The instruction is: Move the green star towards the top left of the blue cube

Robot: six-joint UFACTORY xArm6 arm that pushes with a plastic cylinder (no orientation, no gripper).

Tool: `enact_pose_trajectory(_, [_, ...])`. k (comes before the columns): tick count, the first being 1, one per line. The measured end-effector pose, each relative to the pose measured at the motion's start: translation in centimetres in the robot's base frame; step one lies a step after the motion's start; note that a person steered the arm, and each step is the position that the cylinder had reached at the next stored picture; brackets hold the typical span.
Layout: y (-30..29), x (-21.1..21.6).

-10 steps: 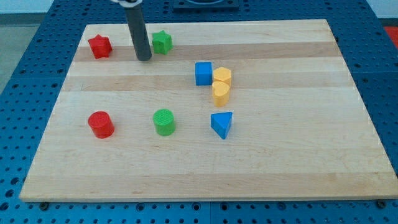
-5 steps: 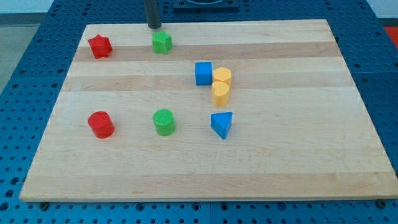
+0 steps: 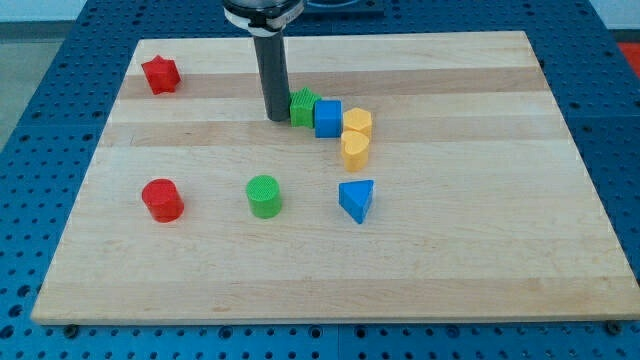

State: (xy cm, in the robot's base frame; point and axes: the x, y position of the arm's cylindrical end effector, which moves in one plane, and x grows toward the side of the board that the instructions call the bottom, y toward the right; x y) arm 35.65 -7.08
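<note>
1. Blue perforated metal (image 3: pixel 40 120) is seen surrounding a pale wooden tabletop (image 3: pixel 480 250), on which all the blocks are carried
2. At the view's top a dark rod (image 3: pixel 272 75) is seen descending from a round mount, and my tip (image 3: pixel 276 118) is set on the wood just at the view's left of the green star (image 3: pixel 301 107), apparently touching it; the tool is a plain rod with nothing that opens, and nothing is held by it
3. Immediately at the view's right of the green star, the blue cube (image 3: pixel 327 118) is placed, and the two appear to be in contact, the star lying against the cube's left side and slightly higher in the view
4. Two yellow blocks (image 3: pixel 356 137) of unclear shape are stacked one above the other in the view, just right of the blue cube
5. Below them a blue triangular block (image 3: pixel 357 200) is seen, well apart from the cube
6. Further left in the same row a green cylinder (image 3: pixel 264 196) and a red cylinder (image 3: pixel 162 200) are stood
7. Near the top left corner a red star (image 3: pixel 160 75) is found, well apart from everything else
</note>
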Motion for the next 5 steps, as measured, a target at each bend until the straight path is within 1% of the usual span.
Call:
enact_pose_trajectory(1, [0.0,0.0])
enact_pose_trajectory(2, [-0.3,2.3])
enact_pose_trajectory(3, [-0.7,2.3])
enact_pose_trajectory(4, [-2.9,-2.3])
enact_pose_trajectory(5, [-5.3,-8.9])
